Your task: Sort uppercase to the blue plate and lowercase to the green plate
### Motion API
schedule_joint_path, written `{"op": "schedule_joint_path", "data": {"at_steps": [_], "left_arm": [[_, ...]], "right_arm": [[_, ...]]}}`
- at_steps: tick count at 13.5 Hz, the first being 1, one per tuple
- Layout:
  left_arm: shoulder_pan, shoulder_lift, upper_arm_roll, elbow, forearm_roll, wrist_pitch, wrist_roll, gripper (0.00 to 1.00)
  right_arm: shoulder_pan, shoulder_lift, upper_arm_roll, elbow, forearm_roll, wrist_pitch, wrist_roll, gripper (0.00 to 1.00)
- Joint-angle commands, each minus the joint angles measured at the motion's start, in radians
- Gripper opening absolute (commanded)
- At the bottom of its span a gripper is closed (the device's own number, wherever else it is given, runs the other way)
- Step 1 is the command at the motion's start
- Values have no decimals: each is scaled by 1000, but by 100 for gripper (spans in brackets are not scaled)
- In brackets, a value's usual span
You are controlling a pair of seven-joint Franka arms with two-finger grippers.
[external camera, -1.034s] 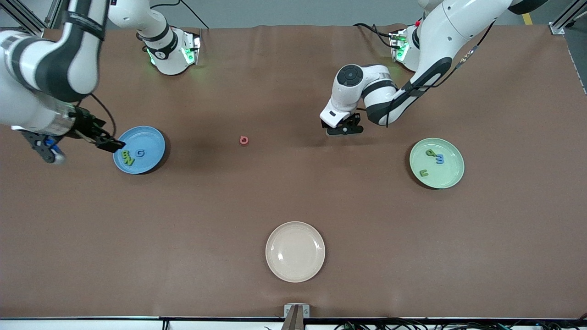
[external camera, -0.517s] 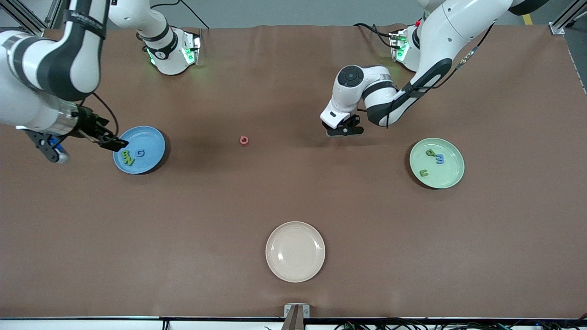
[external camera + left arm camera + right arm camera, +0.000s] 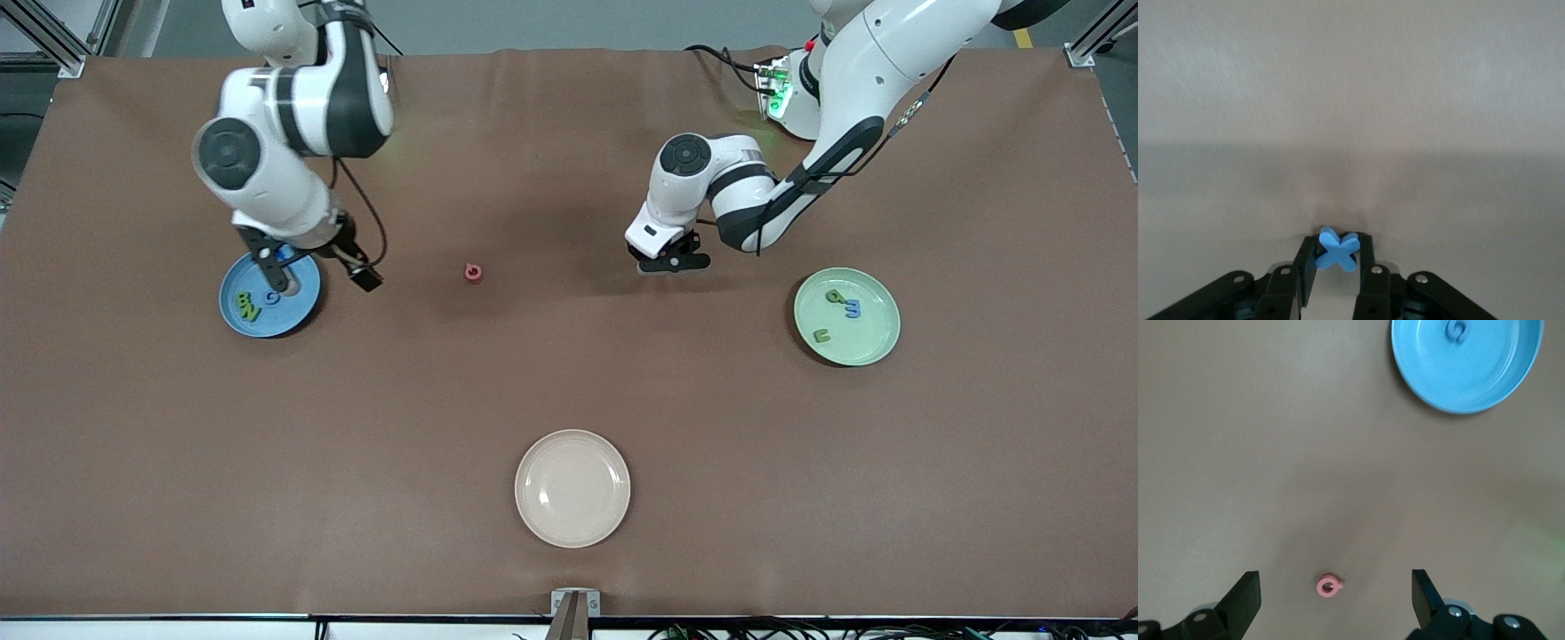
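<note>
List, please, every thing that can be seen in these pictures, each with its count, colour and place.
blue plate: 1, sky blue, toward the right arm's end
capital letters on blue plate: 3, two green, one blue
red letter: 1, red-pink, on bare table between the grippers
green plate: 1, pale green, toward the left arm's end
small letters on green plate: 3, two green, one blue
cream plate: 1, cream, nearest the front camera
blue x: 1, in left gripper
left gripper: shut on the x, at the table
right gripper: open, high above the table, short of the red letter
</note>
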Motion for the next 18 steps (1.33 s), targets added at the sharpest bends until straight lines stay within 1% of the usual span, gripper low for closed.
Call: {"op": "schedule_joint_path", "data": {"at_steps": [1,3,5,6,8,9,10,11,12,14,17,18], "left_arm": [[66,-92,-46,-11,11,-10,1,13],[220,-95,-166,-16,11,-39,10,11],[375,-89,-286,-16,9,-120,103,10],[441,-85,-328,-16,7,-150,143,10],[547,-85,-380,-19,7,-194,234,10],[601,-85,-399,-23,7,-203,289,10],[653,-85,-411,-31,7,-204,346,10],[710,-85,-422,-37,7,-205,408,10],[773,-85,-429,-49,7,-205,480,10],[862,-82,-428,-54,7,-205,625,10],[952,-53,-416,-50,7,-205,789,10],[962,-45,-388,-45,9,-205,834,10]], "right_arm": [[62,-9,87,-86,20,149,158,100],[24,-5,241,-117,20,289,288,99],[-74,4,399,-121,25,369,367,98],[-118,15,474,-123,26,410,397,98],[-197,55,610,-124,29,493,457,98],[-227,78,670,-124,63,530,470,98],[-247,104,713,-123,93,554,470,97],[-255,130,735,-123,106,576,470,97],[-263,148,743,-121,107,582,470,95],[-292,159,766,-121,107,584,465,93],[-324,158,797,-117,107,582,458,88],[-330,158,798,-112,109,581,458,87]]}}
